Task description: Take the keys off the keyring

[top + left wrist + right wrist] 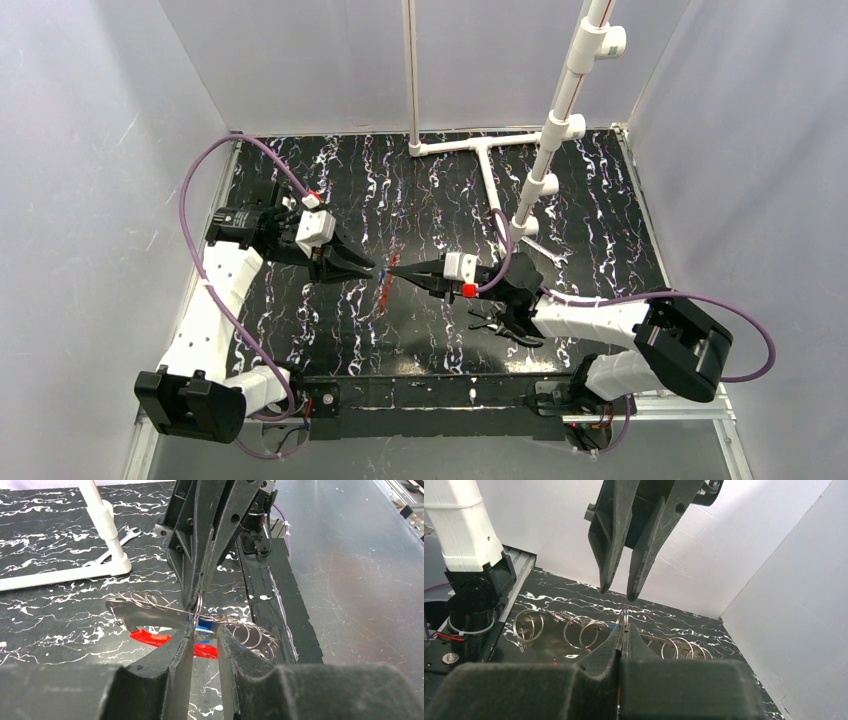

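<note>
Right tool point(624, 629) clenched on a small wire ring point(198, 602) of the keys point(145, 614), red keyring point(150, 637) hanging in the air just under them, left tool point(205, 629) released near it; I'd clamp left on the red keyring, then pull apart slowly.

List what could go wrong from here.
1. The right gripper has its jaws shut on a small wire ring only at the very tips; a tug could let it slip out.
2. The left gripper has its jaws open, close opposite; closing in, they could hit the right tips or catch the wrong loop of the linked rings.
3. Nothing grips the red keyring, so a pull may drag everything along.
</note>
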